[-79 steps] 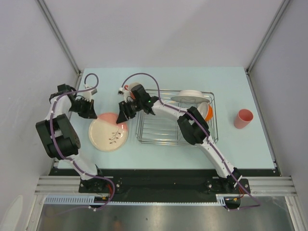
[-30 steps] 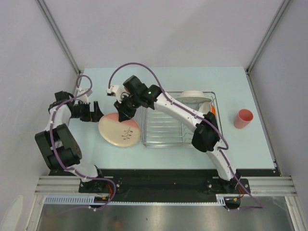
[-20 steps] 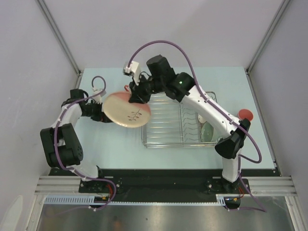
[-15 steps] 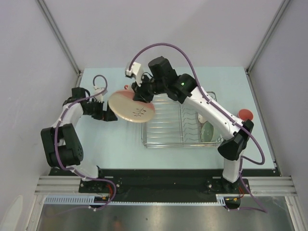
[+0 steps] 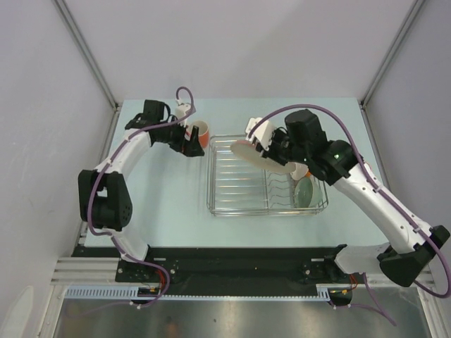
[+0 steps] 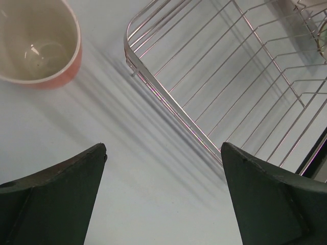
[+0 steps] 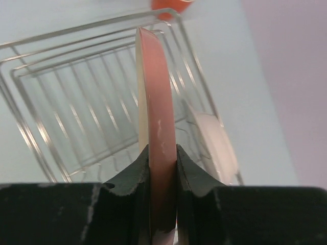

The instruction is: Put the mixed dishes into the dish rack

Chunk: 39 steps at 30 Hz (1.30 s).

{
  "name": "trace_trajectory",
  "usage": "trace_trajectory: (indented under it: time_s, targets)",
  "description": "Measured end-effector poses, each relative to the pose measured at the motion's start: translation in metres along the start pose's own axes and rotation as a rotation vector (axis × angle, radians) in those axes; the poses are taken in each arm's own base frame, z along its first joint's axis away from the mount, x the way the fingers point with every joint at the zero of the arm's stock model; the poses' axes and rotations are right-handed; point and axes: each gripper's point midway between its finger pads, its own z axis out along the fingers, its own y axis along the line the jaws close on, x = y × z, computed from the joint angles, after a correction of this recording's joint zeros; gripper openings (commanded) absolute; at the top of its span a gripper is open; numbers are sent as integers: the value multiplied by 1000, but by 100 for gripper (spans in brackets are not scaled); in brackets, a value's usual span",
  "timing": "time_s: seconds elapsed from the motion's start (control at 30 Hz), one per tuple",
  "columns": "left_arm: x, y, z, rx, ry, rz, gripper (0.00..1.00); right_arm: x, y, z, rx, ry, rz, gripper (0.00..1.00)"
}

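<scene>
My right gripper [image 5: 264,149] [image 7: 162,153] is shut on the rim of the pink plate [image 5: 252,154] [image 7: 153,92]. It holds the plate on edge above the dish rack [image 5: 232,184] [image 7: 51,102]. In the rack, a white plate [image 7: 214,143] stands upright and the pale green bowl [image 5: 307,191] lies at the right end. The orange mug [image 5: 200,132] [image 6: 38,46] stands on the table by the rack's far left corner. Beside it, my left gripper [image 5: 189,143] [image 6: 163,148] is open and holds nothing. The right arm hides the pink tumbler.
The pale blue table [image 5: 162,197] runs between grey side walls with metal posts. A bit of orange bowl [image 5: 304,171] shows under the right arm. The rack's left rim [image 6: 168,102] passes just ahead of my left fingers.
The right arm lifted the pink plate off the table, carried it right over the rack and turned it on edge. The left arm swung from beside the plate up to the orange mug.
</scene>
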Motion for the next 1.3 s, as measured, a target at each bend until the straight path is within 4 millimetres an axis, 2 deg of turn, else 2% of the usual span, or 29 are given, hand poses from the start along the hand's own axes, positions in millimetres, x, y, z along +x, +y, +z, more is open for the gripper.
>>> trace_trajectory:
  time_s: [0.1,0.17,0.5,0.7,0.83,1.3]
  targets:
    - [3,-2,9,11,18,-19,100,3,-16,-9,59,11,-51,0]
    - [6,-3,13,12,32,-33,100,7,-19,-8,60,28,-89,0]
    - [15,-18,33,44,81,-23,100,38,-14,-4,25,153,-194,0]
    - [25,-16,40,48,110,-38,100,61,-8,-3,10,232,-204,0]
    - [39,-10,43,21,149,-37,100,76,-4,-1,-6,279,-229,0]
    - [43,-8,45,20,158,-13,100,74,4,0,-46,301,-364,0]
